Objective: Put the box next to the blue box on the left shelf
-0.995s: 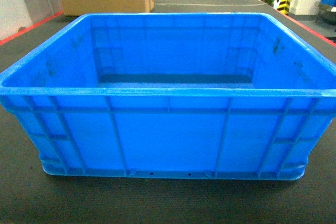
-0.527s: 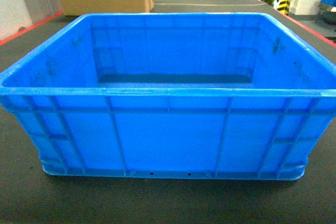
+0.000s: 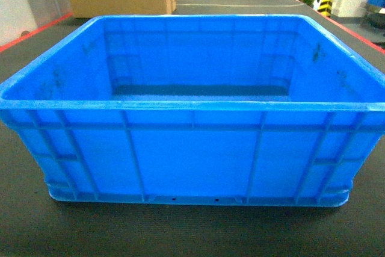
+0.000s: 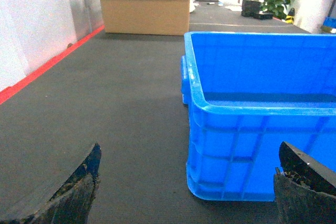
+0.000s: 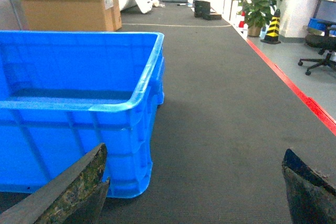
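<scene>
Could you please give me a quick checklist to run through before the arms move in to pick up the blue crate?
1. Box upright on the dark floor mat, open side up: ok.
2. Box inside free of contents: ok.
3. Left gripper open, fingers wide, nothing between them: ok.
4. Right gripper open and holding nothing: ok.
5. Each gripper set back from its near corner of the box, not touching: ok.
6. Left shelf and the other blue box in sight: not sure, a shelf with blue boxes shows at the right edge of the right wrist view.
</scene>
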Tool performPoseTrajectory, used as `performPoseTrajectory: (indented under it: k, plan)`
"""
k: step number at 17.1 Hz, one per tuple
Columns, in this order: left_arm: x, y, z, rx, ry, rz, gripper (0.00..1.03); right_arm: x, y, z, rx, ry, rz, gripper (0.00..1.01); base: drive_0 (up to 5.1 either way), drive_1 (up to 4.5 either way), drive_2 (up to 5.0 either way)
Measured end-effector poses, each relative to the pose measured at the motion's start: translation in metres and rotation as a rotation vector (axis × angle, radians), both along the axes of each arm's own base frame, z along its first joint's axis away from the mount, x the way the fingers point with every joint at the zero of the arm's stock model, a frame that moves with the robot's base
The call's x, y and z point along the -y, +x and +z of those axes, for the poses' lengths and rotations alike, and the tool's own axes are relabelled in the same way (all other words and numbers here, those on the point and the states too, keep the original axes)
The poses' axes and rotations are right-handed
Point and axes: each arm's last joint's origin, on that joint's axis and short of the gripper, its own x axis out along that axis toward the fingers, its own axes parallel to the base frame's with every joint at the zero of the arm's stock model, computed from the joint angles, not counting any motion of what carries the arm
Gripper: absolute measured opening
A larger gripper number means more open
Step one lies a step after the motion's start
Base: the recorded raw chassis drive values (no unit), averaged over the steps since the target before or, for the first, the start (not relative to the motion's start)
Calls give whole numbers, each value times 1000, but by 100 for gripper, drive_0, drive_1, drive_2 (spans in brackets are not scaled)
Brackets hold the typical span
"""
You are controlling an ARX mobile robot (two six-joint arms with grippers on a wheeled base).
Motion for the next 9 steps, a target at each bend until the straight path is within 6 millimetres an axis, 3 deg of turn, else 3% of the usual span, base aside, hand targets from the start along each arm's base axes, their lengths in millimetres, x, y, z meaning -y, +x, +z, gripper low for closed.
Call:
performPoseTrajectory:
  k: [9]
  plan:
    - [0, 0, 0, 0, 0, 0, 98, 0, 0, 0, 0, 0, 0, 98, 0, 0, 0]
